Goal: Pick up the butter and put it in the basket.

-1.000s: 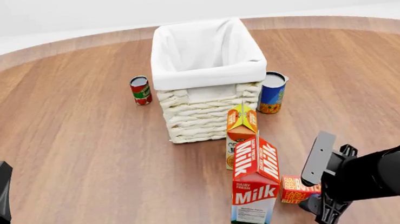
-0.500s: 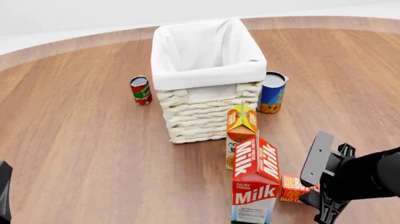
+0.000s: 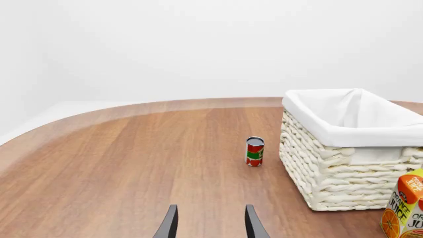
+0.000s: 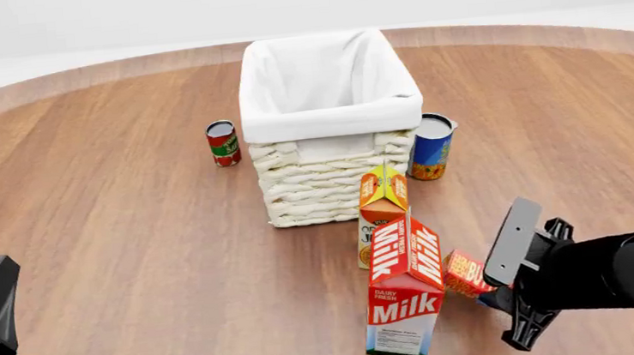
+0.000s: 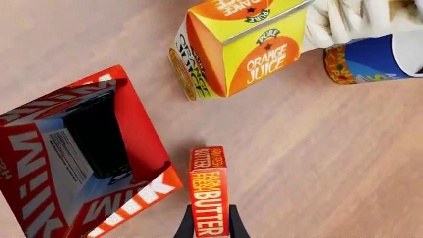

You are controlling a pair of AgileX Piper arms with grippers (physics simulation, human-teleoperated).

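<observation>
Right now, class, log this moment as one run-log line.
right hand: shut on butter, raised beside milk carton | left hand: open, idle | basket: no butter yet

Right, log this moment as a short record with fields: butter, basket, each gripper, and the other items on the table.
butter: clamped in the right gripper, lifted and tilted beside the milk carton
basket: upright, no items visible inside
left gripper: open, holding nothing
other items: orange juice carton in front of the basket, red can at its left, blue can at its right
</observation>
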